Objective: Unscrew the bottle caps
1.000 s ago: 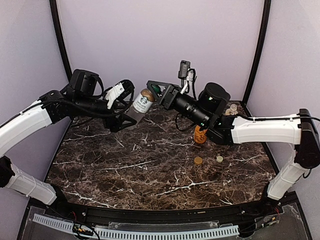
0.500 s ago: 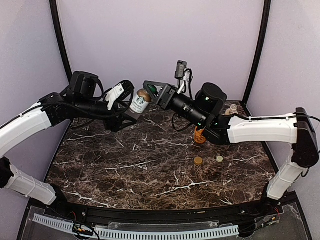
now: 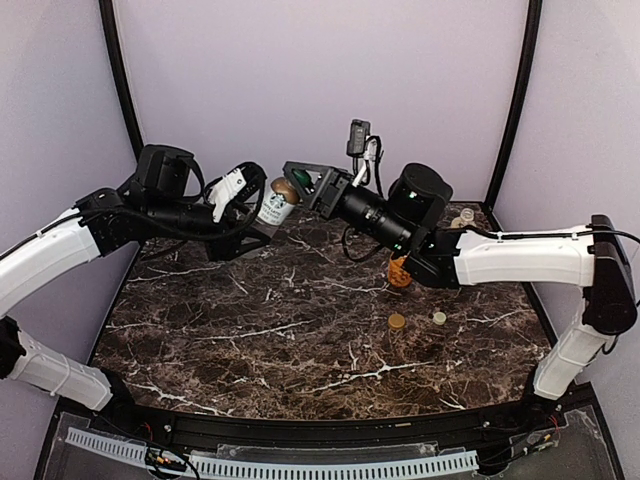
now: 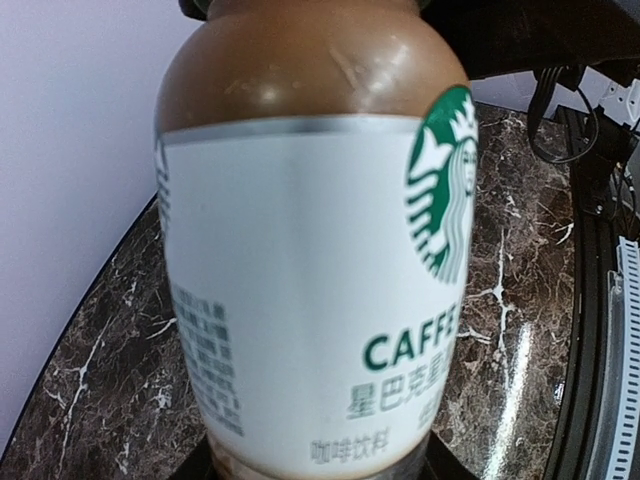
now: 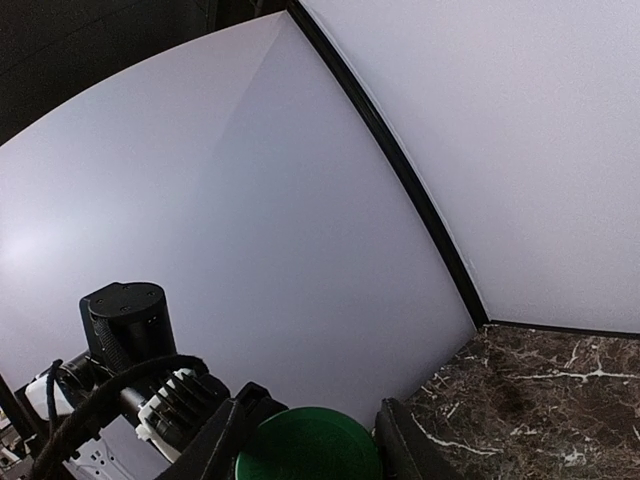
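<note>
We find the left pincer (image 3: 265, 215) clenched on the lower body of the coffee bottle (image 4: 300, 270), its dark fingers lying against either side of the base at the bottom edge of the left wrist view; the bottle is off the tabletop (image 3: 250, 330), held tilted in the air over its rear left part, with the top end leaning toward the right arm; its body is brown, with a white label bearing a round green logo and green lettering; the right pincer (image 5: 308, 435) is opening round the green cap (image 5: 310, 458), which sits between its two black fingers at the bottom of the right wrist view; in the top view that cap meets the brown shoulder of the bottle, though we cannot tell whether it is screwed on or loose; further out, an orange bottle (image 3: 400, 270) stands on the tabletop just beneath the right forearm, partly hidden by it; a small clear bottle (image 3: 466, 215) stands near the rear right corner, too small for us to read; a golden cap (image 3: 397, 321) and a pale cap (image 3: 439, 318) lie on the dark veined marble in front of the orange bottle, near each other but apart; pale lilac walls (image 3: 320, 80) close the scene behind.
</note>
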Tool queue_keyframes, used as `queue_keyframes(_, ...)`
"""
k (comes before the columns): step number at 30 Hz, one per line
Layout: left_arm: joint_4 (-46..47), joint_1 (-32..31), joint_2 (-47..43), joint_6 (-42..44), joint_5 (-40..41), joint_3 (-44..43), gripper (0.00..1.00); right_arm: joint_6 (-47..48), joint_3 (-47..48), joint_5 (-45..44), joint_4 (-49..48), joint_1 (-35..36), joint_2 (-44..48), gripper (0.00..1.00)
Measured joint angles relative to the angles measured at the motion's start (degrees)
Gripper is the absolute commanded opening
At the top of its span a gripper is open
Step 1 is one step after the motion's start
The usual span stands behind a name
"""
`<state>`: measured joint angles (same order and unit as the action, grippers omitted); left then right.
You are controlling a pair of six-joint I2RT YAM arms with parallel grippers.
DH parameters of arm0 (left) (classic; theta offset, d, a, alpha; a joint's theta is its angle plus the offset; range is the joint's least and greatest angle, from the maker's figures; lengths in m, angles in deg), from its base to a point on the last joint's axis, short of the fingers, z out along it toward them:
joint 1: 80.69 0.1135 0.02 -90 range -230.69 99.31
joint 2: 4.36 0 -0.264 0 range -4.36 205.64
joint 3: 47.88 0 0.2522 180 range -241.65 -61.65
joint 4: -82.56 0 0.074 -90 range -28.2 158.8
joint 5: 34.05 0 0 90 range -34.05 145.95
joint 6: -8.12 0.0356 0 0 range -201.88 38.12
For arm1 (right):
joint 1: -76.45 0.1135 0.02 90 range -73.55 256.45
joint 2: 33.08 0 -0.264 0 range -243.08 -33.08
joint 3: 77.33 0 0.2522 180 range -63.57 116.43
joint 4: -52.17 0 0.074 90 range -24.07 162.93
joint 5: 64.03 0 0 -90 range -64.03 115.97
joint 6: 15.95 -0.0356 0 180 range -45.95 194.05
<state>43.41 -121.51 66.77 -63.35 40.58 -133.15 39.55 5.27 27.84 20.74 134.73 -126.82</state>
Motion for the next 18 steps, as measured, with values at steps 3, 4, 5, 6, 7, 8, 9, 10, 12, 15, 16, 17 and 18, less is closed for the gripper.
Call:
queue_keyframes(3, 0.52, -0.13, -0.42, 2.67, 3.15, 0.55, 0.38, 1.51, 1.25, 1.62, 5.55, -0.33, 1.09, 0.66)
queue_keyframes(4, 0.87, -0.13, -0.72, 4.31, 4.74, 0.9, 0.37, 1.68, 1.86, 2.1, 7.98, -0.5, 1.6, 0.68)
queue_keyframes(5, 1.51, -0.11, -1.11, 6.25, 6.4, 1.4, 0.37, 2.21, 2.86, 2.71, 11.52, -0.76, 2.29, 0.7)
queue_keyframes(6, 2.54, -0.13, -1.66, 8.22, 8.35, 2.19, 0.37, 2.67, 4.02, 3.34, 15.23, -1.09, 3.23, 0.71)
queue_keyframes(7, 3.58, -0.11, -2.29, 10.75, 10.58, 3.04, 0.36, 2.84, 4.98, 3.91, 18.53, -1.49, 4.24, 0.74)
queue_keyframes(8, 5.07, -0.13, -3.1, 13.53, 12.5, 4.24, 0.36, 3.13, 5.99, 4.94, 22.67, -2.14, 5.97, 0.83)
queue_keyframes(9, 6.93, -0.13, -4.07, 16.7, 15.06, 5.62, 0.36, 3.13, 6.43, 5.73, 25.22, -2.8, 7.43, 0.92)
queue_keyframes(10, 8.11, -0.13, -4.68, 18.97, 16.57, 6.51, 0.36, 3.02, 6.64, 6.45, 27.76, -3.52, 9.22, 0.98)
queue_keyframes(12, 12.61, -0.24, -6.36, 25.57, 20.57, 9.14, 0.36, 3.17, 7.06, 7.65, 32.54, -4.68, 12.55, 0.99)
queue_keyframes(15, 19.98, -0.52, -7.82, 34.82, 24.96, 12.59, 0.35, 3.37, 8.72, 8.46, 38.69, -5.46, 15.26, 0.99)
queue_keyframes(16, 22.91, -0.74, -8.17, 38.01, 25.92, 13.9, 0.35, 3.32, 9.55, 8.66, 40.57, -5.46, 15.39, 0.99)
queue_keyframes(17, 26.69, -1.14, -8.52, 42.45, 27.21, 15.69, 0.35, 3.28, 10.36, 8.87, 42.4, -5.49, 15.28, 0.99)
queue_keyframes(18, 28.7, -1.4, -8.66, 45.0, 27.76, 16.65, 0.35, 3.04, 11.13, 9.22, 44.63, -5.49, 14.73, 0.98)
